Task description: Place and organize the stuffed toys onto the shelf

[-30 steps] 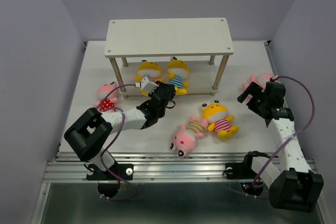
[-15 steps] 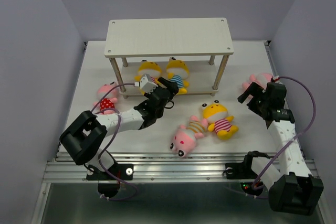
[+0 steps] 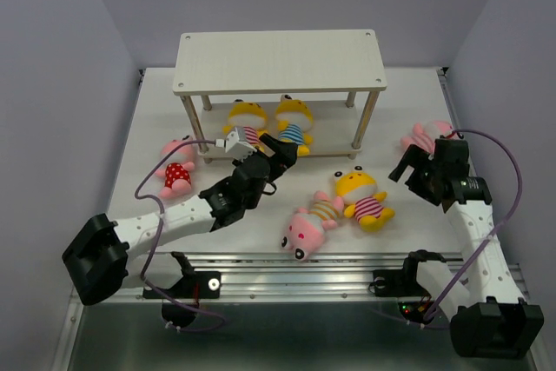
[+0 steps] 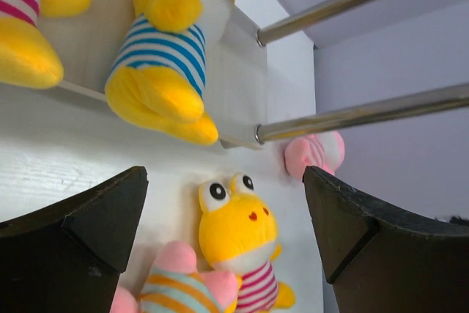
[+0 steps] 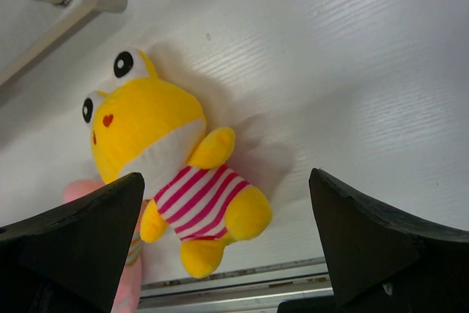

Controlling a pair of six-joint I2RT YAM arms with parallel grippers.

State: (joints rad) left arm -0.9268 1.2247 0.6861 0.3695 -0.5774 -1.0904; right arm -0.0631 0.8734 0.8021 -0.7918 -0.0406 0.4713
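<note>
My left claw (image 3: 280, 149) is spread wide with nothing between its fingers (image 4: 80, 232). It hangs just in front of the shelf (image 3: 278, 62), well above the lower board, near the feet of the blue-striped toy (image 4: 157, 56). That toy is yellow, in a blue-and-white shirt. It lies on the lower board with its feet poking over the front edge. Just to its left on the same board is the second yellow toy (image 3: 247, 119), in pink-and-white stripes. My right claw (image 3: 410, 173) is wide too and grips nothing. It sits off the shelf's right end, just in front of the right pink toy (image 3: 424, 135), which lies on the table beyond the shelf's right front leg. Between my right fingers (image 5: 66, 247) I look down on the front yellow toy (image 5: 165, 159). It lies face up on the table before the shelf, head toward the shelf, with round black-and-white eyes, a small red mouth, a white chin and a pink-striped shirt. The orange-striped toy (image 3: 306, 225), pink-bodied, lies against its side, head pointing away from the shelf. The dotted toy (image 3: 176, 169), pink in a red shirt with white spots, lies on the table by the shelf's left legs.
</note>
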